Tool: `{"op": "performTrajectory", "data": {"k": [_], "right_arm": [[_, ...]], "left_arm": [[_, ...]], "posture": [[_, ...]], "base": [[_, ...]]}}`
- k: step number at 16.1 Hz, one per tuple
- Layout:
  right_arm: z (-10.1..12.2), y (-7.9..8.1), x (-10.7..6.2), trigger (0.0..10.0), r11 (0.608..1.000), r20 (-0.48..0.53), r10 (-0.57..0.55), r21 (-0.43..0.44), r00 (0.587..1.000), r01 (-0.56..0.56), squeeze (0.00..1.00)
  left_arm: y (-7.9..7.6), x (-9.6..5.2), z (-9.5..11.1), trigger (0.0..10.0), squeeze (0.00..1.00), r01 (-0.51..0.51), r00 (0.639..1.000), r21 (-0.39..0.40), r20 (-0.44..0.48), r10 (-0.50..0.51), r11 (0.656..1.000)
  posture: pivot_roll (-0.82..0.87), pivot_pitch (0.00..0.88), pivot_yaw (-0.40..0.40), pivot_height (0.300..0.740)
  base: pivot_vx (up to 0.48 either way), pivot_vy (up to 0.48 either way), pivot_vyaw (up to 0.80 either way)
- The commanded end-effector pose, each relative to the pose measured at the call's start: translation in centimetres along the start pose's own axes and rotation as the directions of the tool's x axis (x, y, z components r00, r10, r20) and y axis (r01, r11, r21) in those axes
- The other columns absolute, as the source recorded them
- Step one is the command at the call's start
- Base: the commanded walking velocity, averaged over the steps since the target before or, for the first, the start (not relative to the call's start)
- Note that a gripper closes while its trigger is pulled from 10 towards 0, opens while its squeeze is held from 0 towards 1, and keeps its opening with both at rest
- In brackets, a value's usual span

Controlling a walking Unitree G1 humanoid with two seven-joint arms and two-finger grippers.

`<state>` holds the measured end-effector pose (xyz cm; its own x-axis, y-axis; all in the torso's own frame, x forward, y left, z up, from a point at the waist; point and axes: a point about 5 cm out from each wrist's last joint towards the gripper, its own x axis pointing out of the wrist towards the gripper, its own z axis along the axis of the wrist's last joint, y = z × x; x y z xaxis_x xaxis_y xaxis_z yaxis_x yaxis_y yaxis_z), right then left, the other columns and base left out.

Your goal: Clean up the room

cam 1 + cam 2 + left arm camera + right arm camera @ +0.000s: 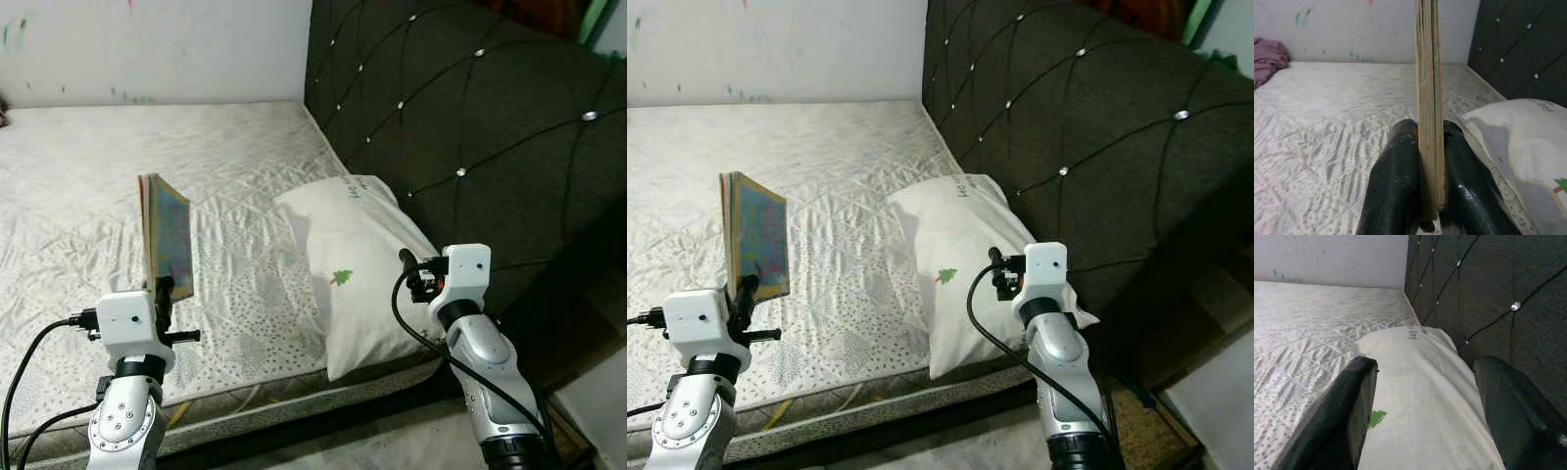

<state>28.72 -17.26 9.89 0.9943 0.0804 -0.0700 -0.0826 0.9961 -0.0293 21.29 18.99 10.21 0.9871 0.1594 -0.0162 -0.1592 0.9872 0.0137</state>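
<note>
My left gripper [165, 291] is shut on a thin colourful book [167, 235], held upright above the near edge of the white mattress [88, 196]. In the left wrist view the book's page edge [1429, 98] stands clamped between both black fingers [1396, 191]. A white pillow [358, 269] with a small green tree print lies at the mattress's right end against the dark headboard [470, 108]. My right gripper [405, 258] is open and hovers over the pillow's near right part; its fingers [1347, 406] spread wide above the pillow [1420, 396].
A purple cloth [1268, 54] lies bunched at the far left of the mattress by the white wall [147, 44]. The tufted headboard runs along the right side. The mattress's front edge [265, 397] is just in front of me.
</note>
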Motion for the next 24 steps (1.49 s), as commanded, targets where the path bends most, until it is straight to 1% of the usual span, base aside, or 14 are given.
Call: {"op": "performTrajectory", "data": {"k": [1,8,13,15,16,19,24], "right_arm": [[0.02,-0.12,-0.02,10.0,1.000,-0.002,0.007,-0.017,1.000,-0.007,0.00],[0.12,-0.03,-0.04,10.0,1.000,0.009,0.019,-0.005,1.000,-0.019,0.00],[0.09,0.02,-0.03,10.0,1.000,0.008,0.027,0.001,1.000,-0.027,0.00],[0.13,0.08,0.14,10.0,0.999,0.008,0.032,0.004,0.999,-0.032,0.00],[0.16,0.09,0.18,10.0,0.999,0.008,0.033,0.003,0.999,-0.033,0.00],[0.07,0.13,0.29,10.0,0.999,0.001,0.035,0.005,0.999,-0.035,0.00],[0.06,0.16,0.51,10.0,0.999,-0.002,0.041,0.002,0.999,-0.041,0.00]], "left_arm": [[-0.07,0.22,0.62,10.0,0.00,-0.007,1.000,-0.009,0.027,0.008,1.000],[-0.02,0.30,0.54,10.0,0.00,-0.018,1.000,-0.022,0.022,0.018,1.000],[0.00,0.35,0.58,10.0,0.00,-0.024,0.999,-0.025,0.025,0.025,0.999],[0.00,0.62,0.74,10.0,0.00,-0.028,0.999,-0.018,0.034,0.029,0.999],[0.02,0.68,0.78,10.0,0.00,-0.031,0.999,-0.018,0.035,0.032,0.999],[0.25,0.84,0.80,10.0,0.00,-0.052,0.998,-0.027,0.034,0.053,0.998],[0.26,0.93,0.87,10.0,0.00,-0.045,0.998,-0.037,0.037,0.047,0.998]], "posture": [[-0.01,0.000,-0.076,0.740],[-0.01,0.000,-0.078,0.740],[-0.01,0.000,-0.078,0.680],[-0.01,0.000,-0.082,0.652],[-0.02,0.000,-0.080,0.647],[-0.01,0.000,-0.083,0.647],[-0.01,0.000,-0.087,0.647]], "base": [[0.000,0.000,0.00],[0.000,0.000,0.00],[0.000,0.000,0.00],[0.000,0.000,0.00],[0.000,0.000,0.00],[0.000,0.000,0.00],[0.000,0.000,0.00]]}}
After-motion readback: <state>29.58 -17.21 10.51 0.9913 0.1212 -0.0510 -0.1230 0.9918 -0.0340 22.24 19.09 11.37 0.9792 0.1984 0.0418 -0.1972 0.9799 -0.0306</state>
